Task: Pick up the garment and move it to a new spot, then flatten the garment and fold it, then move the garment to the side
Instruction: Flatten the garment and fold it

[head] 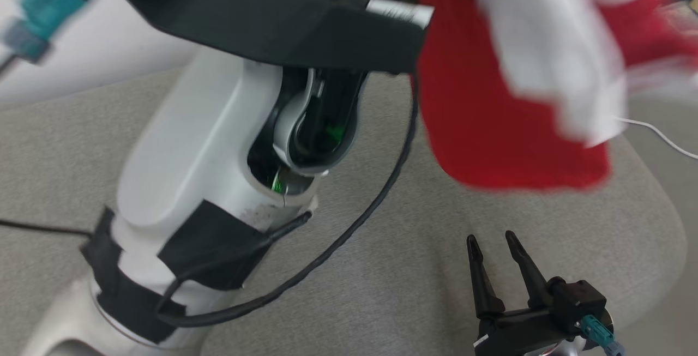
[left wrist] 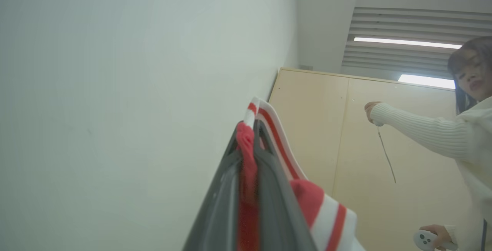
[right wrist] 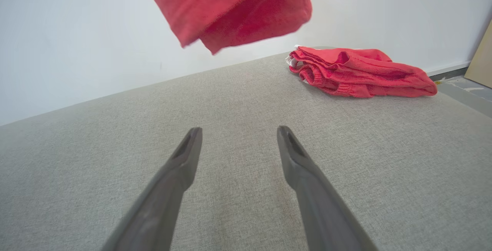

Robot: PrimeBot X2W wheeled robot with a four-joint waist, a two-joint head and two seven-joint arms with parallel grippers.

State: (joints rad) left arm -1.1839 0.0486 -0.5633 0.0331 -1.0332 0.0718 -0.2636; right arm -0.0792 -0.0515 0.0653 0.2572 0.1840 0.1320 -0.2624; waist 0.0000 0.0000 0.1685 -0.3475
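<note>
Cable [head: 408,138] and pale forearm [head: 191,143] beside garment [head: 480,127]

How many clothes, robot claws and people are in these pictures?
Garments: 2 (held garment, lying garment on the grey cushion)
Grippers: 2 (left gripper, right gripper)
People: 1 (person)
Total: 5

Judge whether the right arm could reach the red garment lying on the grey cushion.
Probably yes: the right tool is open, bare grey cushion lies between it and the lying garment, and the hanging garment is above that path.
</note>
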